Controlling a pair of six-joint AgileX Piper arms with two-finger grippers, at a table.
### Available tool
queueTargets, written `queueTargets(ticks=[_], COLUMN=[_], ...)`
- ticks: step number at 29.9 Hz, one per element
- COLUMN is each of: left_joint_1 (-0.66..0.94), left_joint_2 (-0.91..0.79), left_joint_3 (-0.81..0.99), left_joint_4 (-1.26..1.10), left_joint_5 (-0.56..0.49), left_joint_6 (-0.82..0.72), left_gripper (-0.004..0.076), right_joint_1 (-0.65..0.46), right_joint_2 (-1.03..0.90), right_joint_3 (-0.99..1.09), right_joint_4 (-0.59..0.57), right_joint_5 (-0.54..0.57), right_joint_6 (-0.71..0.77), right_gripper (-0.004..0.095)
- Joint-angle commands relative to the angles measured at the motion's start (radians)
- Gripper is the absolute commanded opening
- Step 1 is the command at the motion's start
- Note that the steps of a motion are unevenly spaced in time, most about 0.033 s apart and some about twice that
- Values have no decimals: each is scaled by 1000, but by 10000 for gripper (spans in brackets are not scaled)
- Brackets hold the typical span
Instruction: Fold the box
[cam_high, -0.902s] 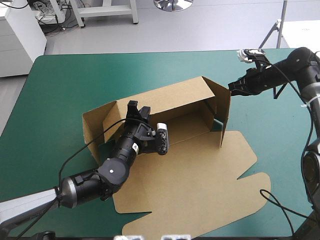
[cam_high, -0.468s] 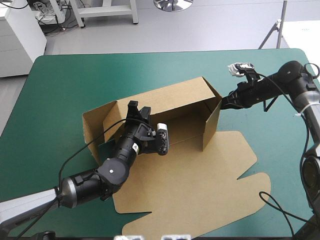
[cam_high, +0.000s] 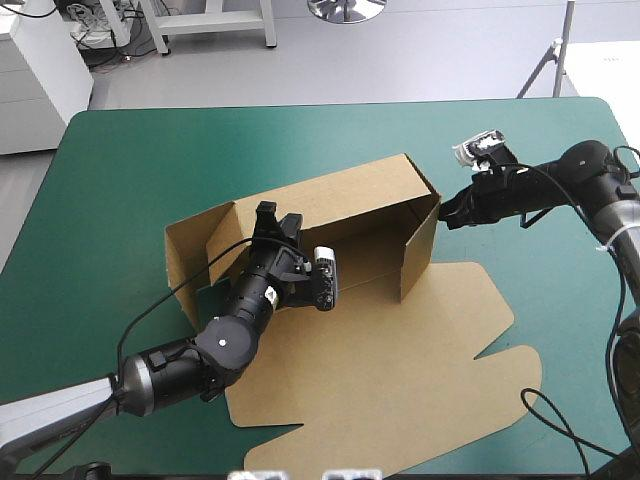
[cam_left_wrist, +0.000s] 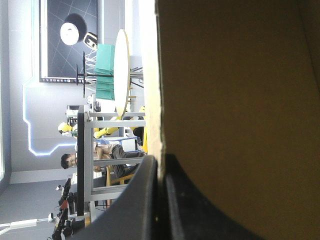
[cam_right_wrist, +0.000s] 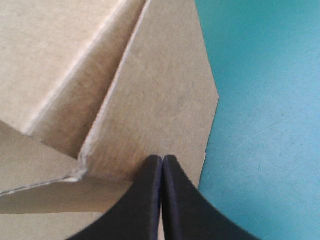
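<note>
The box (cam_high: 345, 195) sits at the middle of the table, half raised. Its long far wall stands up, a flap stands at each end, and the rest of the board lies flat toward the near edge.

My left gripper (cam_high: 278, 214) is at the far wall near its left end. In the left wrist view its black fingers (cam_left_wrist: 132, 200) are all but together, with the wall's upper edge pinched between them.

My right gripper (cam_high: 446, 214) comes in from the right, fingers pressed together into one point. That point rests against the outer face of the right end flap (cam_right_wrist: 165, 100), near its free edge. The flap is turned inward across the box's right end.

Teal-green cover (cam_high: 150, 160) lies bare on all sides.
</note>
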Motion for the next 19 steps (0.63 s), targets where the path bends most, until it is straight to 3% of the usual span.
queueTargets(ticks=[1, 6, 12, 14, 15, 19], left_joint_1=[-1, -1, -1, -1, -1, -1], left_joint_2=[-31, -31, -31, -31, -31, -31], left_joint_3=[-23, -23, -23, -23, -23, -23], left_joint_4=[56, 56, 56, 56, 56, 56], left_joint_5=[15, 11, 9, 9, 9, 9], left_joint_6=[-7, -7, -3, -3, -3, -3], left_gripper=[-10, -10, -10, -10, -10, -10], right_joint_1=[-1, -1, -1, -1, -1, -1], right_joint_2=[-17, -2, -2, -2, -2, -2], right_joint_3=[-22, -22, -22, -22, -22, -22], right_joint_4=[56, 46, 27, 27, 27, 6], right_joint_5=[24, 73, 134, 126, 113, 21], right_joint_6=[-68, -124, -152, -154, -154, -154], right_gripper=[-11, 113, 601, 707, 747, 743])
